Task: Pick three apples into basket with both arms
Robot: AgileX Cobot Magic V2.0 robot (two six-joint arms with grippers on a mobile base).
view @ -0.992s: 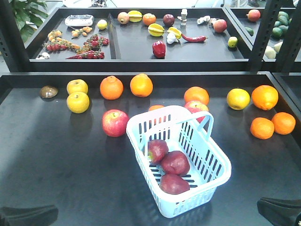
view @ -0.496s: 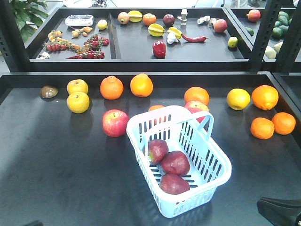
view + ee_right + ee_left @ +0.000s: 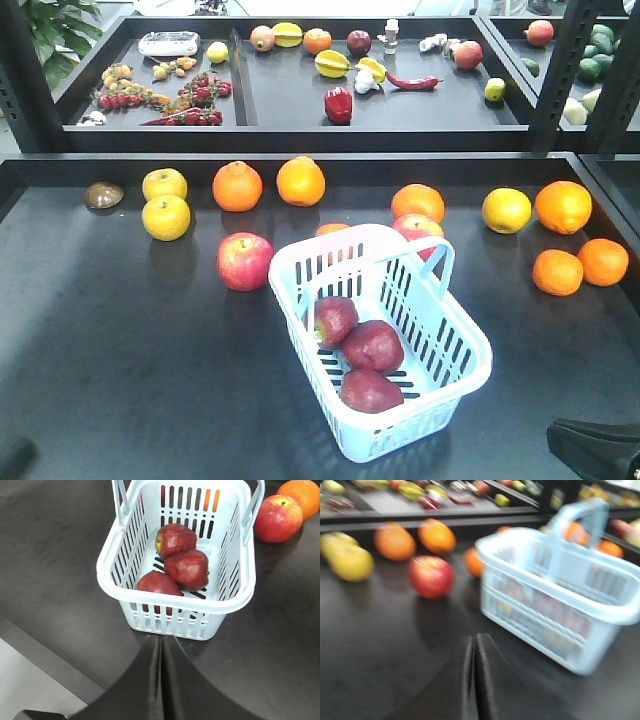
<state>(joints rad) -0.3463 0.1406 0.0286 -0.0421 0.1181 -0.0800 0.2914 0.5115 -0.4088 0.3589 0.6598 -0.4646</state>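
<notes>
Gone from the front view's lower-left corner since a second ago is nearly all of the left arm; fruit and basket have not shifted. Its left gripper (image 3: 474,680) shows jaws pressed together, empty, the basket (image 3: 455,385) off to their right. All three apples (image 3: 371,346) lie inside. Right gripper (image 3: 159,680), jaws likewise together, sits just short of the basket's near wall.

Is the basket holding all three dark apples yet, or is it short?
All three. The basket holds three dark red apples, touching in a row on its slotted floor.
</notes>
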